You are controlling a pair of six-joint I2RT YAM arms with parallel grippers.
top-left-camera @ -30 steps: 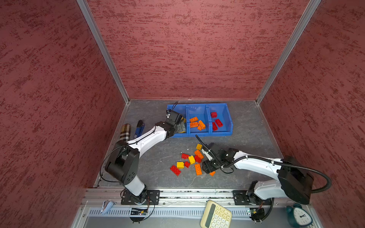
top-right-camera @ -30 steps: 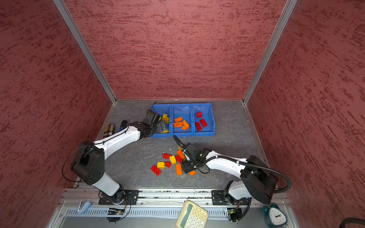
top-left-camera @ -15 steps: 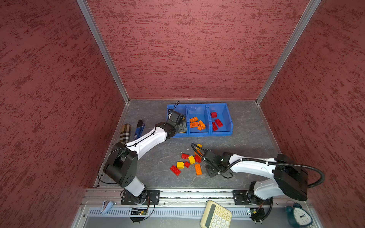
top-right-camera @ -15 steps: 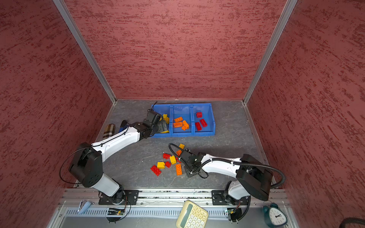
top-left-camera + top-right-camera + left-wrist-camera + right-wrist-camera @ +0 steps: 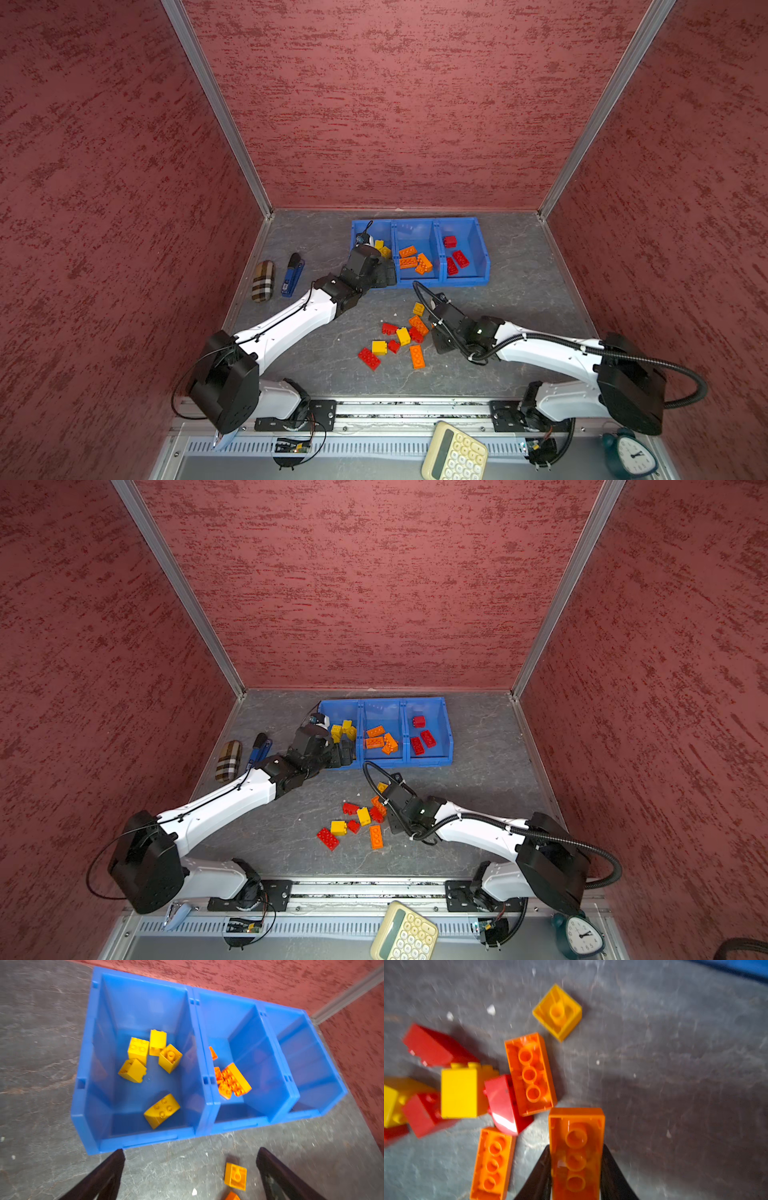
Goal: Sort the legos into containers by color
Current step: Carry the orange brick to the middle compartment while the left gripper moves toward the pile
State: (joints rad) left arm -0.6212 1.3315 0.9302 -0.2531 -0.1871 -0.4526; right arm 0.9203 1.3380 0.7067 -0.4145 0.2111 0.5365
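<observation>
Orange brick point(image 5: 576, 1126), which you are pinching in the narrowed jaws of your right gripper point(image 5: 576, 1153) beside the loose pile point(image 5: 402, 336) at lower centre of a top view, is probably waiting to be lifted to the middle bin point(image 5: 415, 230) above, while your left gripper point(image 5: 191, 1152) is hovering wide open.

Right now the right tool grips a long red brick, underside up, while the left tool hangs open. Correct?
Not quite: the brick in the right tool is orange, not red; the right wrist view shows it. The left tool is open.
</observation>
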